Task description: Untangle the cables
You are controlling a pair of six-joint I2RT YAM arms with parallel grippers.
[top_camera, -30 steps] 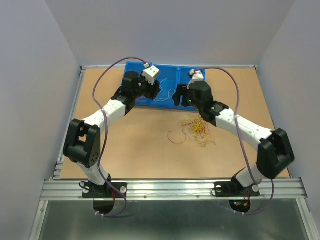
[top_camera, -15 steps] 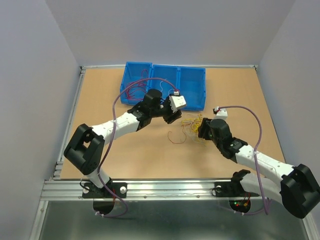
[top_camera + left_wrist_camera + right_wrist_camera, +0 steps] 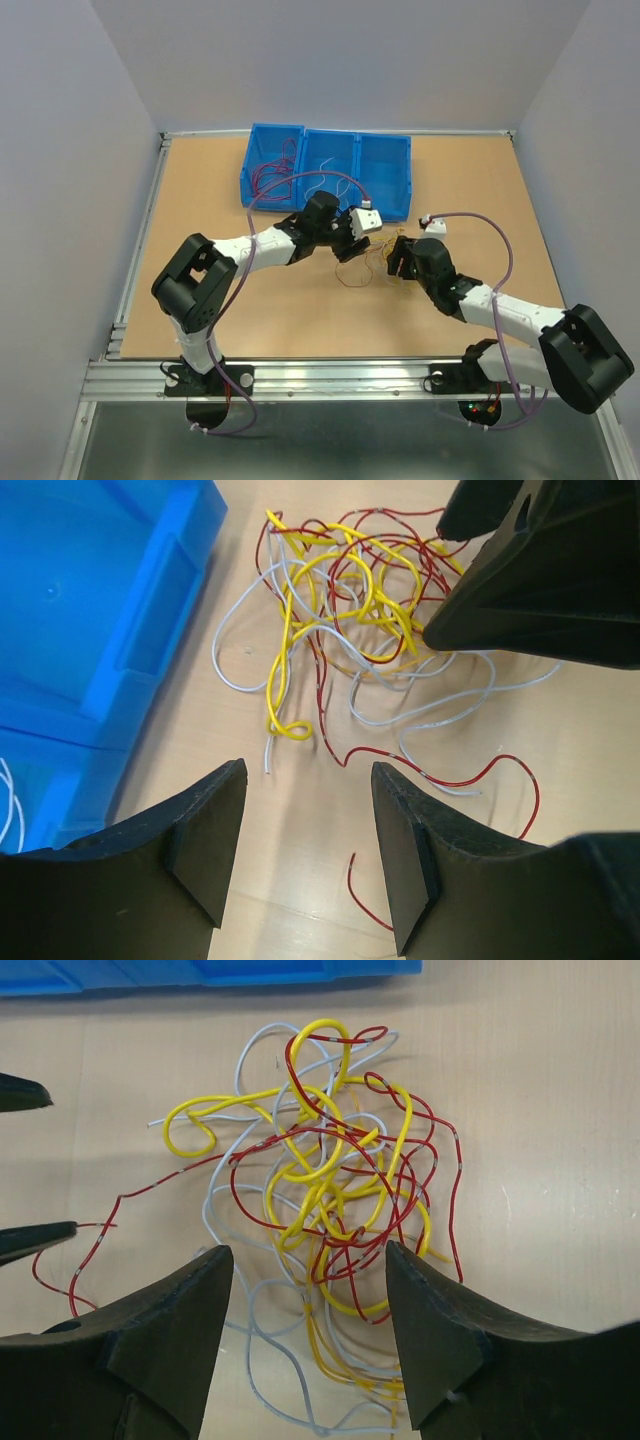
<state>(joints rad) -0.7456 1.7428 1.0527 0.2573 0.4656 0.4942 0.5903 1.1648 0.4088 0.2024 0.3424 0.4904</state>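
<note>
I see my left claw (image 3: 308,805) with its jaws apart above the surface (image 3: 570,740). Just beyond it the cables (image 3: 345,595) lie tangled, red, yellow and white. A blue bin (image 3: 90,630) sits left, and a black arm part (image 3: 530,580) overlaps their right edge.

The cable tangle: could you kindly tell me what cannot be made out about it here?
Top view: cables too small to trace strand by strand.
Left wrist view: right hand hides the tangle's upper right part.
Right wrist view: lower strands run off the bottom edge between the right hand's fingers.
</note>
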